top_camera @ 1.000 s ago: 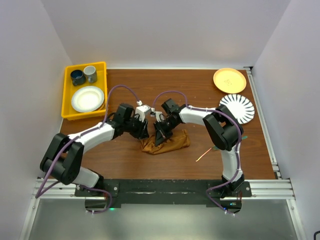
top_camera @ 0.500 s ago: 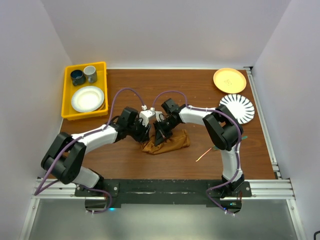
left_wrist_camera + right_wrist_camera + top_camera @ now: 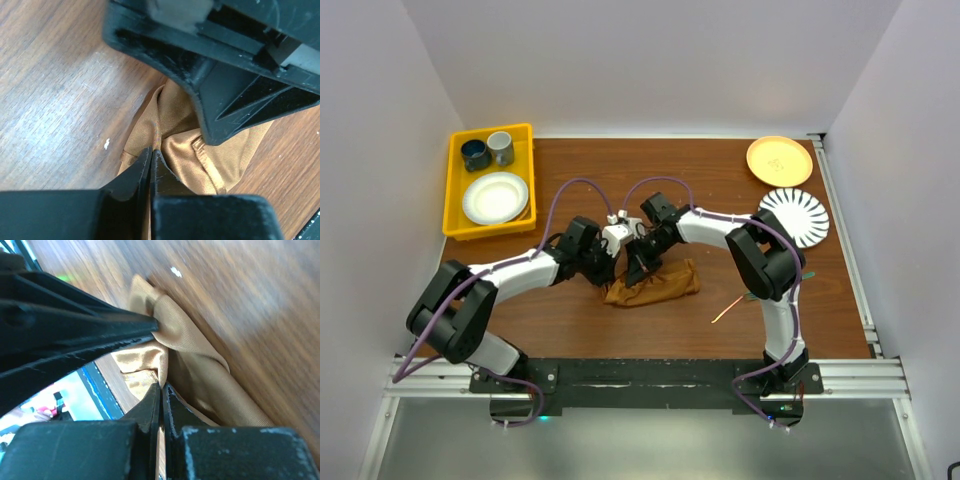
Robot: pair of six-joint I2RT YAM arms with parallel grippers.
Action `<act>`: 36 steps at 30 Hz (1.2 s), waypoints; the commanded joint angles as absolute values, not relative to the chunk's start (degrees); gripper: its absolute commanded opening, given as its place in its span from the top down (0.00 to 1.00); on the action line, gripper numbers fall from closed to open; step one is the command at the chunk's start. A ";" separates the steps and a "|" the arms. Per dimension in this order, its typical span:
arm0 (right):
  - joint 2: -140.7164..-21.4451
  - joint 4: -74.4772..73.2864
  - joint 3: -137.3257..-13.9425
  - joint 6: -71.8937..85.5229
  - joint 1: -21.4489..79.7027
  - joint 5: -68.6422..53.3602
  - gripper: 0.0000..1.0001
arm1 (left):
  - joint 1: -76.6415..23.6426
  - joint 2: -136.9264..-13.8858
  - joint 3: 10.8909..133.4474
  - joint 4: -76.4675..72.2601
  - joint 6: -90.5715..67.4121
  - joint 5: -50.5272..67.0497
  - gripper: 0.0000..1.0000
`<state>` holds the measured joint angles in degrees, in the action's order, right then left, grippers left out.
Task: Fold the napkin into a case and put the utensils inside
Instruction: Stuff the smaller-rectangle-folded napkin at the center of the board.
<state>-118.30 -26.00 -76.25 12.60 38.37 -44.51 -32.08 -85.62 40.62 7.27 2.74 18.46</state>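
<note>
1. Since the earlier view, the left hand [image 3: 151,159] has lowered onto the napkin [image 3: 660,285], and its fingers have gone from partly open to fully closed.
2. Left hand state: closed. The fingertips are pressed together on a raised ridge of the rust-brown cloth at the napkin's left end.
3. Right hand [image 3: 161,390] state: closed, as before. Its fingertips pinch a fold of the same cloth, just beside the left hand's grip.
4. Relative position of the hands: both meet over the left end of the napkin. Each wrist view shows the other hand's black fingers close by, touching the cloth.
5. Napkin location: near the middle of the table [image 3: 620,170], between the two arms. It is a long strip, bunched at its left end, not spread flat and not formed into a case. Its right part rests on the table surface and extends to the right of both hands.
6. Utensil location: one thin copper-coloured utensil [image 3: 727,310] lies on the table to the right of the napkin, apart from it and beside the right arm. Any further pieces cannot be made out.
7. Far left corner: a yellow tray [image 3: 448,190] holds a white plate [image 3: 495,198], a dark blue cup [image 3: 476,154] and a grey cup [image 3: 501,148].
8. Far right: a yellow plate [image 3: 779,160] sits just beside a white striped plate [image 3: 793,215].
</note>
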 commanded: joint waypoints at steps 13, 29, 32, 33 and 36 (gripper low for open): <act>-121.11 -31.20 -78.75 5.45 38.76 -39.11 1.00 | -32.34 -82.18 42.19 6.85 5.27 17.40 1.00; -122.69 -31.72 -85.78 7.29 40.25 -40.17 1.00 | -32.26 -79.89 40.96 7.65 6.50 22.41 1.00; -122.78 -31.91 -86.83 7.56 40.17 -40.25 1.00 | -32.43 -79.72 40.87 7.65 6.50 22.94 1.00; -122.26 -31.47 -86.84 7.82 40.25 -40.34 1.00 | -32.43 -79.63 40.78 7.65 6.59 23.11 1.00; -120.25 -28.31 -85.09 9.05 40.17 -39.91 1.00 | -32.43 -79.28 40.34 7.65 6.68 22.76 1.00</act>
